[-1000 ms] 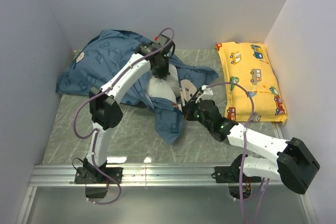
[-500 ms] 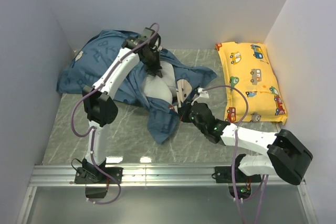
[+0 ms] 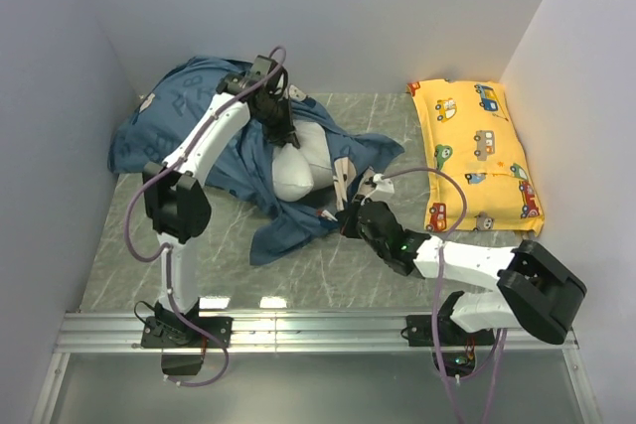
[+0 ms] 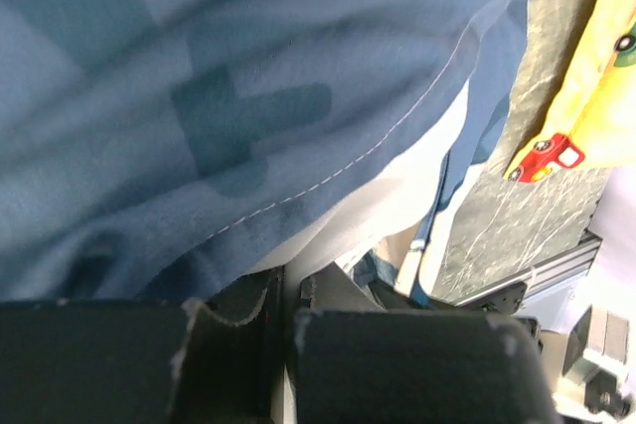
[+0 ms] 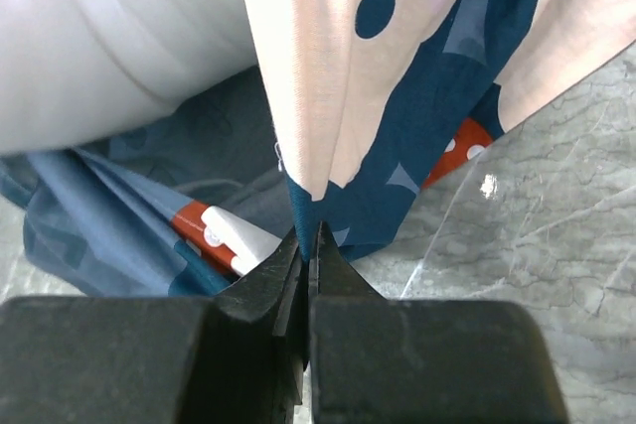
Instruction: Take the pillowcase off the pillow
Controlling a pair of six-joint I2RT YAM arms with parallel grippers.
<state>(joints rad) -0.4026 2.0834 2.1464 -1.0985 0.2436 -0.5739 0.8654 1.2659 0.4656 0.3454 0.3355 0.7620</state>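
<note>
The dusty-blue pillowcase (image 3: 189, 131) lies bunched at the back left, with a flap trailing forward to the table's middle. The white pillow (image 3: 298, 168) bulges out of its opening. My left gripper (image 3: 282, 136) sits at the top of the exposed pillow. In the left wrist view the gripper (image 4: 283, 315) is shut on white pillow fabric (image 4: 397, 176), with the blue case (image 4: 248, 67) draped just above. My right gripper (image 3: 348, 217) is at the case's front edge. In the right wrist view it (image 5: 308, 245) is shut on a fold of the pillowcase (image 5: 397, 136), with the pillow (image 5: 109, 37) at upper left.
A yellow car-print pillow (image 3: 477, 151) lies along the right wall and also shows in the left wrist view (image 4: 586, 96). White walls close in the left, back and right. An aluminium rail (image 3: 318, 330) runs along the near edge by the arm bases.
My left gripper has moved slightly to the left. My right gripper has come down a little, holding the case edge. The case's front flap has slid left and more white pillow shows.
</note>
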